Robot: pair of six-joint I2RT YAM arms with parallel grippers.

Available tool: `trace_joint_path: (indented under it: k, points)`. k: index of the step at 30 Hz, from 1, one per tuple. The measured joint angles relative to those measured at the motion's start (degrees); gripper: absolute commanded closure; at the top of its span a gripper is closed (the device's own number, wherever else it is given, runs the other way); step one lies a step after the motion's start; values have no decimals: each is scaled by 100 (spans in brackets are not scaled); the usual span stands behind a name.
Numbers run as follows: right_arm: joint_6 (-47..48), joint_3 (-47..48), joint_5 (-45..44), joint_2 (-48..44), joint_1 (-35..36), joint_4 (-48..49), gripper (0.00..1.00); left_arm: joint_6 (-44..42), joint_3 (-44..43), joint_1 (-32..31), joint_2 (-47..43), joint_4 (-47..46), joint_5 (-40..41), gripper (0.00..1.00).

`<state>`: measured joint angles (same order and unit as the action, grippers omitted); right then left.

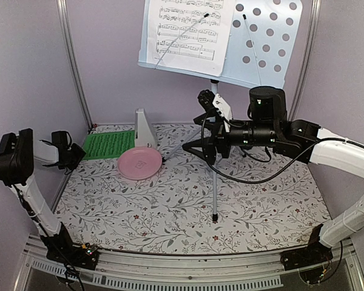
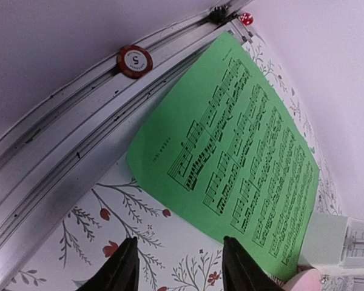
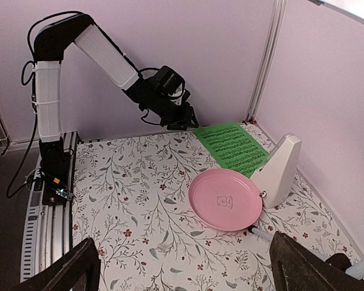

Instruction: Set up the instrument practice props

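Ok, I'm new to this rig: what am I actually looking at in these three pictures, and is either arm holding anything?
Two robot arms sit at a floral table. One picture looks down from above; the other two come from cameras on each wrist. The left gripper hovers open at the green music sheet; the right gripper is wide open. Neither holds anything. A pink plate and white metronome sit next to that sheet. The music stand carries the white sheet.
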<state>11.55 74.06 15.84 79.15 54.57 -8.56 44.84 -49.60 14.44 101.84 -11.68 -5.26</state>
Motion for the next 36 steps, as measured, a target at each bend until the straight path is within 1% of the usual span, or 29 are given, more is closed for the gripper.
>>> trace_joint_path:
  k: [10,22,27,36]
  points:
    - [0,0,0,0,-26,2,1,2,-334,26,302,-85,-20,57]
    - [0,0,0,79,-26,2,1,0,-501,26,439,85,295,58]
    - [0,0,-2,85,-28,7,1,-2,-616,26,627,98,361,61]
    - [2,0,-2,85,-37,4,1,7,-699,35,809,160,450,61]
